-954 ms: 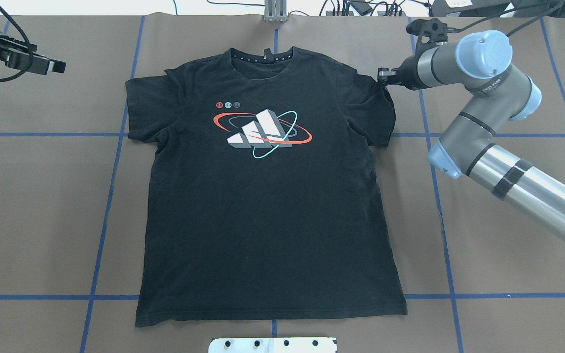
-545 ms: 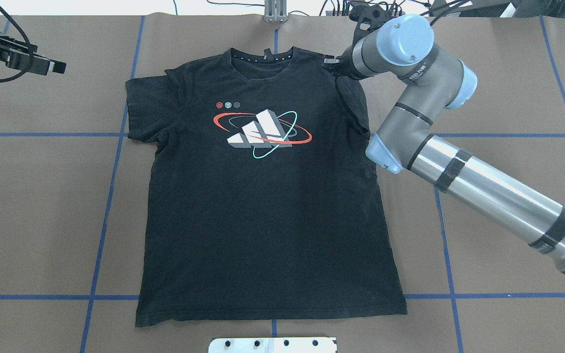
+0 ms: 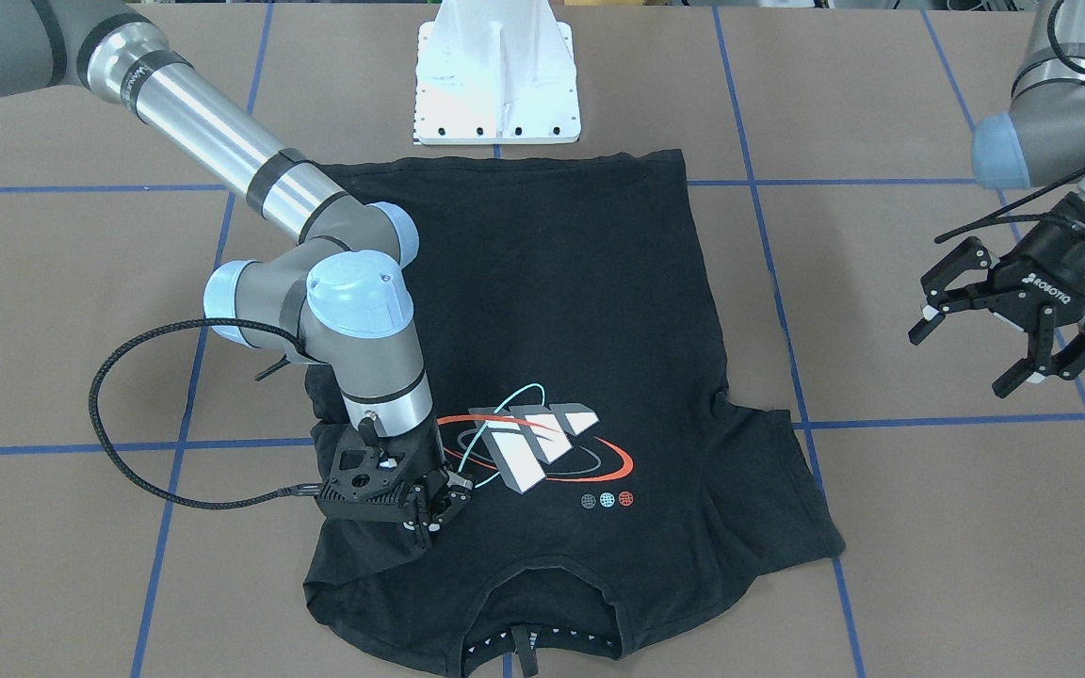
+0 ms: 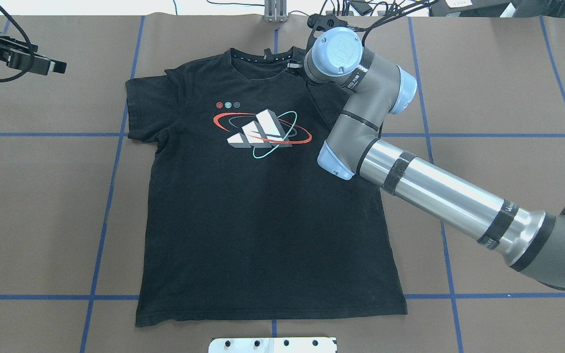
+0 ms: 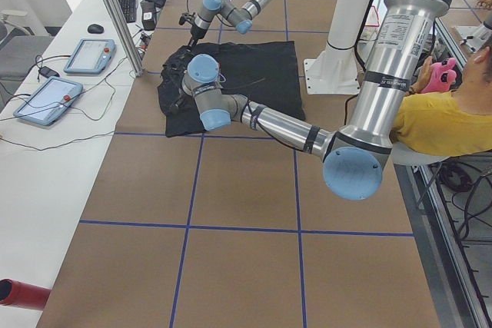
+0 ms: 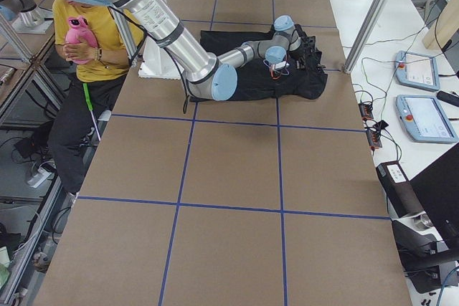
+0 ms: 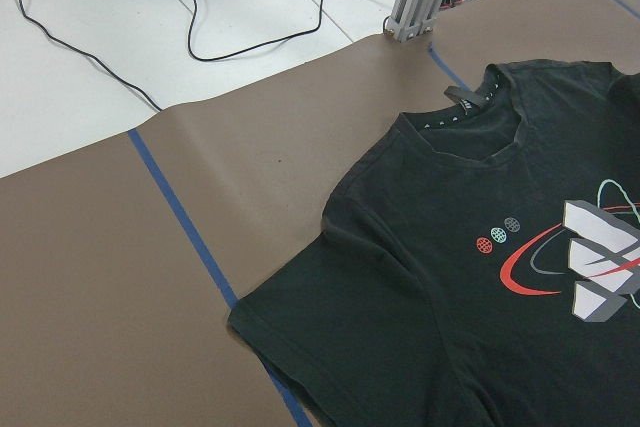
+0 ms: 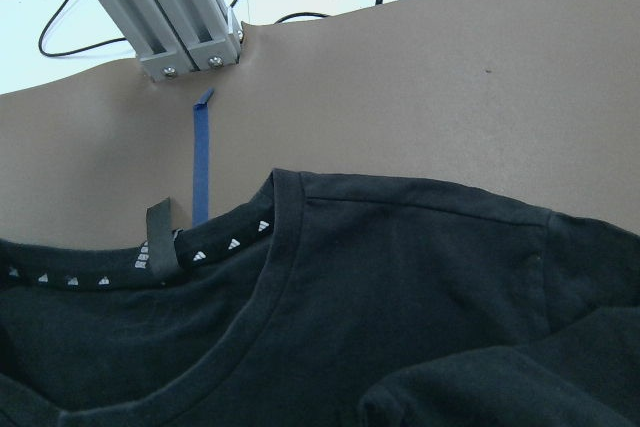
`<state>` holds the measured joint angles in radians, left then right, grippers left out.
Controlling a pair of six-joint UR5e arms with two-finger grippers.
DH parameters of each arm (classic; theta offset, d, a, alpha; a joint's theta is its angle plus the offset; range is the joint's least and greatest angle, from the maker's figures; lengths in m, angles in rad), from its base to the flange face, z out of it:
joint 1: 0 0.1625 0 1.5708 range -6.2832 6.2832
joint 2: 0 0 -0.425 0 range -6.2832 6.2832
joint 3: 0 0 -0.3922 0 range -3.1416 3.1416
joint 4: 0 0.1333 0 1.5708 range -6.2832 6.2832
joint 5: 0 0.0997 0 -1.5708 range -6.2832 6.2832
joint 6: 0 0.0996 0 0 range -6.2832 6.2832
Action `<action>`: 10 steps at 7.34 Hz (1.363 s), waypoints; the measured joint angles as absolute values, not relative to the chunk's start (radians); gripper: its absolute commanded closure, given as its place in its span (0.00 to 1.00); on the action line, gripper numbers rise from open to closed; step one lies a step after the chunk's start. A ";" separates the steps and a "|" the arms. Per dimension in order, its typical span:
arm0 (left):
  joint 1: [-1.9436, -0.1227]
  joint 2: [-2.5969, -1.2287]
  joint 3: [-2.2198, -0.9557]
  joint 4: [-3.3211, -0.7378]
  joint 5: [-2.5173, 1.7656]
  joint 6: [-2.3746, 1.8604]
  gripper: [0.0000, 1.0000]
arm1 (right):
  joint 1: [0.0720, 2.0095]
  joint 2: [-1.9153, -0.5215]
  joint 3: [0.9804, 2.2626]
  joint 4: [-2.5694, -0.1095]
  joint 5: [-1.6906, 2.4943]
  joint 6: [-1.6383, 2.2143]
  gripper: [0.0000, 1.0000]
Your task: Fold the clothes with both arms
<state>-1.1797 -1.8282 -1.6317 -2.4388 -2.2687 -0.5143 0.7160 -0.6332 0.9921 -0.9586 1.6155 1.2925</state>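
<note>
right gripper (image 3: pixel 429 523) pinched on sleeve of T-shirt (image 4: pixel 263 220), spread flat beneath it | left gripper (image 3: pixel 960 360) fingers apart, well clear | I'd lay the sleeve low, then release without dragging.

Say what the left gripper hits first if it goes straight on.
Likely the brown table cover just short of the near sleeve of the T-shirt, or that sleeve itself. The open left gripper tilts down toward them with nothing between. Depth is unclear.
</note>
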 measured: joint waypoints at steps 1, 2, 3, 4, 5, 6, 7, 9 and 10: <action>-1.180 -1.829 -1.631 -2.439 -2.269 -0.515 0.00 | 0.708 -0.630 0.982 -0.957 1.603 1.293 0.00; -1.180 -1.830 -1.630 -2.439 -2.269 -0.515 0.00 | 0.699 -0.626 0.979 -0.956 1.585 1.299 0.00; -1.179 -1.833 -1.627 -2.439 -2.269 -0.515 0.00 | 0.696 -0.618 0.978 -0.960 1.577 1.306 0.00; -1.179 -1.840 -1.622 -2.439 -2.269 -0.521 0.00 | 0.706 -0.607 0.978 -0.981 1.607 1.306 0.00; -1.177 -1.856 -1.612 -2.439 -2.268 -0.538 0.00 | 0.730 -0.594 0.982 -1.037 1.676 1.291 0.00; -1.170 -1.886 -1.589 -2.439 -2.251 -0.567 0.00 | 0.760 -0.580 0.994 -1.106 1.747 1.250 0.00; -1.149 -1.934 -1.547 -2.439 -2.185 -0.619 0.00 | 0.793 -0.581 1.016 -1.156 1.807 1.186 0.00; -1.069 -2.025 -1.434 -2.465 -2.012 -0.711 0.00 | 0.869 -0.670 1.120 -1.197 1.918 1.052 0.00; -1.040 -2.053 -1.357 -2.503 -1.957 -0.725 0.00 | 0.916 -0.783 1.232 -1.203 1.972 0.967 0.00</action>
